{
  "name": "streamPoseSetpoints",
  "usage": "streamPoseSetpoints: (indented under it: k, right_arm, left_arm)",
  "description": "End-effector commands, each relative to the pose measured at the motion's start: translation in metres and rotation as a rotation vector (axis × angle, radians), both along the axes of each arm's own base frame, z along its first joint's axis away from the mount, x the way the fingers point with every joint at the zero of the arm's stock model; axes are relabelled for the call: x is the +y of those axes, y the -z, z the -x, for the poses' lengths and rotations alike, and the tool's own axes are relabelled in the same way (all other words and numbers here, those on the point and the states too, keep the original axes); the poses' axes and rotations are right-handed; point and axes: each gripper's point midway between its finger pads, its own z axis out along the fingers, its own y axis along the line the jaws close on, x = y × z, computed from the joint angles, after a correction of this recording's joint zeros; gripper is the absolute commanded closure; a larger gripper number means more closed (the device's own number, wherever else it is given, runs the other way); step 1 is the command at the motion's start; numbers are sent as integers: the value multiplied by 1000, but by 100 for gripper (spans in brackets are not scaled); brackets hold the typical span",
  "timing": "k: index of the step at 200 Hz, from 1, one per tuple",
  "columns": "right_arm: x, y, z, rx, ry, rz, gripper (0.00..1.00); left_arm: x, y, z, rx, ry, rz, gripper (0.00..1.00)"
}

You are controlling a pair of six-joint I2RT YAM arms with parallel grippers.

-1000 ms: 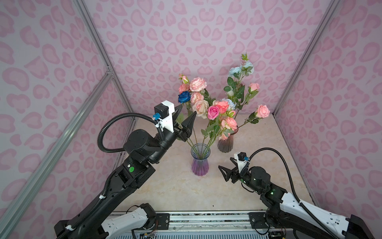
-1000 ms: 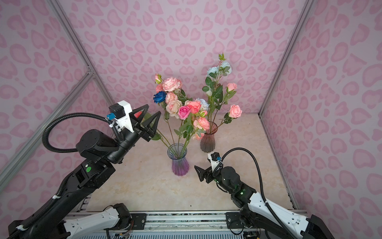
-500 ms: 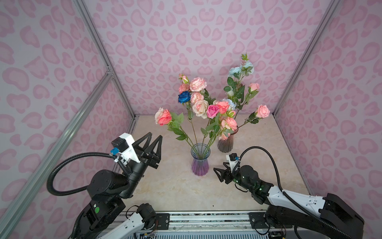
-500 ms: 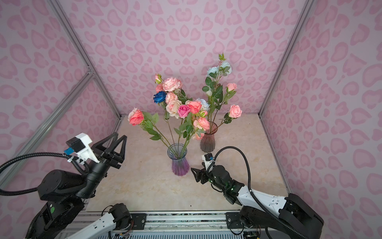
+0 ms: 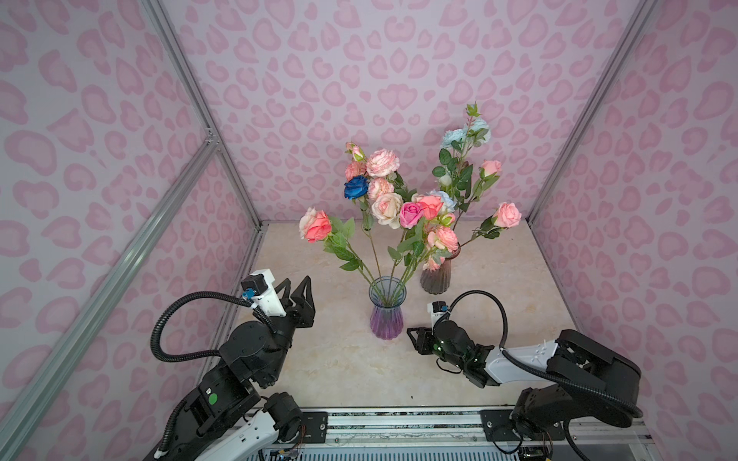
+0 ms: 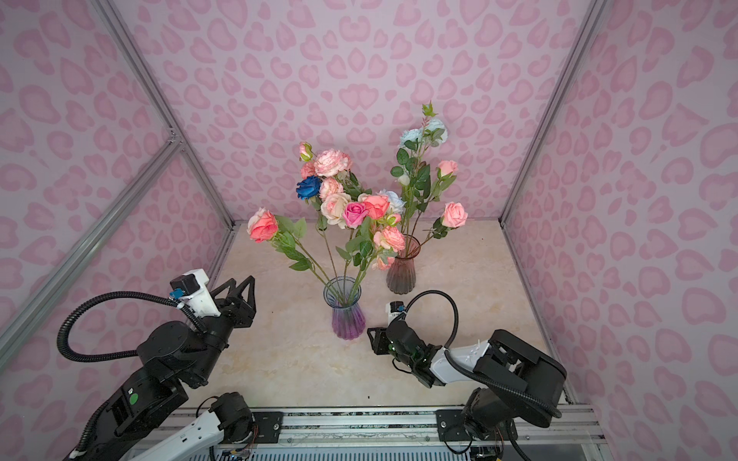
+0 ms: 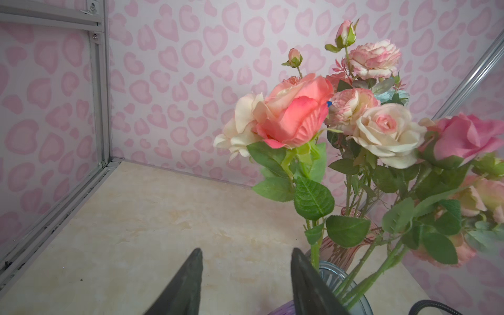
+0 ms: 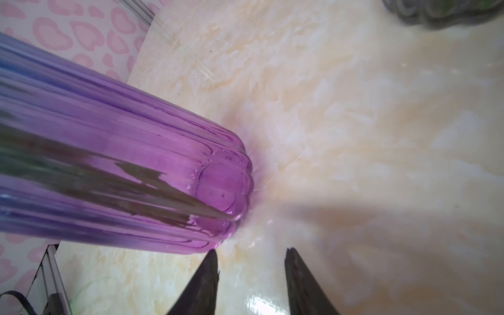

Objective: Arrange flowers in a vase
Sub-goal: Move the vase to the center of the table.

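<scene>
- Flowers (image 5: pixel 385 207): most stand bunched in the purple vase (image 5: pixel 385 319), stems crossing inside its neck, blooms pink, cream and coral.
- Coral rose (image 5: pixel 317 225): in the purple vase, its stem leaning out toward the robot's left, apart from the bunch. It fills the middle of the left wrist view (image 7: pixel 294 117).
- Blue rose (image 5: pixel 355 188): high in the bunch, on its left edge.
- Dark vase (image 5: pixel 435 275): behind and to the right of the purple vase, near it, holding pale blue and pink blooms on tall leafy stems.
- Both vases stand upright on the tabletop (image 5: pixel 339 359).
- Left gripper (image 5: pixel 297 281): raised above the tabletop, left of the purple vase and well apart from it. Its fingers stand apart with nothing between them (image 7: pixel 246 253).
- Right gripper (image 5: pixel 413 339): low over the tabletop, just beside the base of the purple vase (image 8: pixel 109 169) on its right. Its fingers are parted, with only bare tabletop between them (image 8: pixel 251 252).
</scene>
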Motion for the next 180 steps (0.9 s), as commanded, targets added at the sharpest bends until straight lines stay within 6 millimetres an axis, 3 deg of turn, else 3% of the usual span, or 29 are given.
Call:
streamPoseSetpoints:
  k: [1,126,180]
  right_arm:
    - [15,-5,1,9,15,-94,56]
    - [67,5,-14,-5,-89,-151,54]
    - [64,-2,-20,-23,-71,-172,54]
  left_arm:
    - [9,-8,0,-24,-49,23,47]
    - [23,-11,9,-34,-71,10,47]
    - [19,-11,7,-31,-64,-6,46]
